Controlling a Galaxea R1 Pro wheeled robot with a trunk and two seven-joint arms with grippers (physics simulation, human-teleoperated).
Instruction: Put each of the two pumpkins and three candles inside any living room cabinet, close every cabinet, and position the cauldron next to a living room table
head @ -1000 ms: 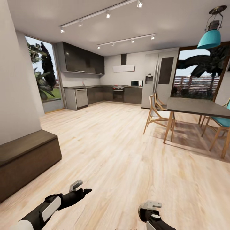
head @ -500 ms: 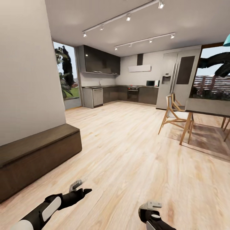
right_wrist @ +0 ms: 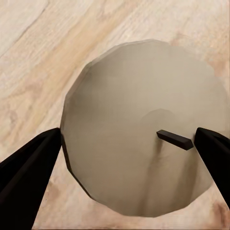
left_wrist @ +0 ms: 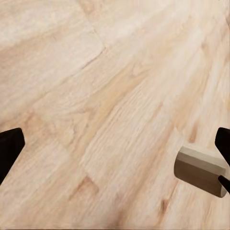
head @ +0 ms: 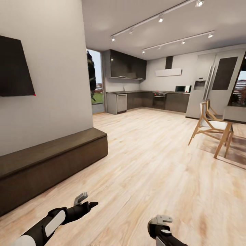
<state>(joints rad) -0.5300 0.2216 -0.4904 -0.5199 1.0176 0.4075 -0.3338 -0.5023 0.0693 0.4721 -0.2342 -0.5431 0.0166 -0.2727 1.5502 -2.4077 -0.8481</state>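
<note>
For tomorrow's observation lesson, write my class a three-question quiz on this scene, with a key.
1. True or false: the cabinet along the wall stands open.
2. What sits between the fingers of the right pincer? A pumpkin; B candle; C cup.
3. Fill in: the left pincer is ____ and holds nothing.
Key: 1 false, its fronts are shut; 2 B; 3 open.
</note>
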